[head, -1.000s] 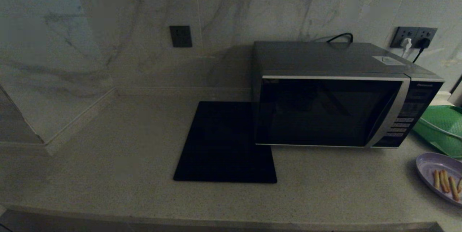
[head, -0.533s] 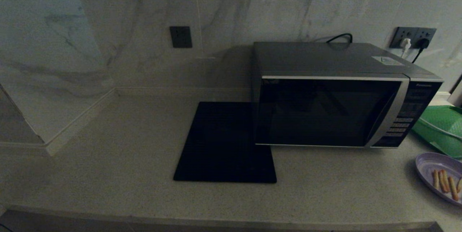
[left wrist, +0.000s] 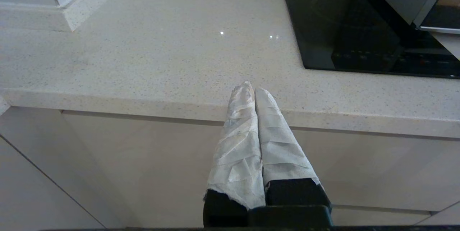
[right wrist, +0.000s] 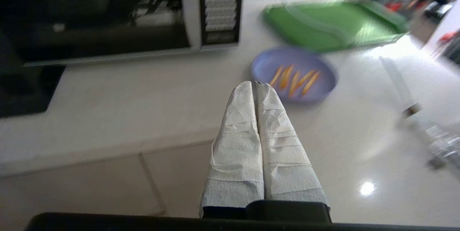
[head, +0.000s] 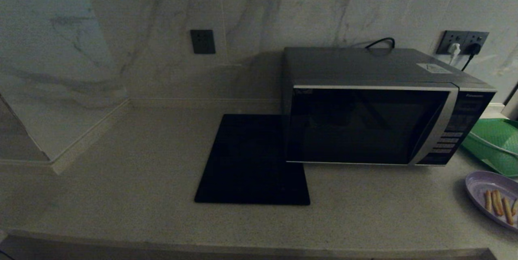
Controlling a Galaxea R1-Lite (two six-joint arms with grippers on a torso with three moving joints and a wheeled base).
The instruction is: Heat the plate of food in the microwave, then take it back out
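Observation:
The dark grey microwave (head: 380, 106) stands at the back right of the counter with its black glass door closed; part of it shows too as the microwave (right wrist: 107, 15). The lavender plate of food (head: 491, 198) with a few orange fries lies on the counter at the far right, also seen as the plate of food (right wrist: 293, 74). My right gripper (right wrist: 254, 84) is shut and empty, out past the counter's front edge, short of the plate. My left gripper (left wrist: 250, 88) is shut and empty, level with the counter's front edge, left of the black mat. Neither arm shows in the head view.
A flat black square mat (head: 253, 159) lies left of the microwave. A green mesh tray (head: 495, 142) sits behind the plate at the far right. Wall sockets (head: 463, 41) hold the microwave's plug. A marble wall corner (head: 52, 159) juts in at the left.
The head view is essentially unchanged, so the plate sits in the same place at the right edge. Nothing on the counter has moved.

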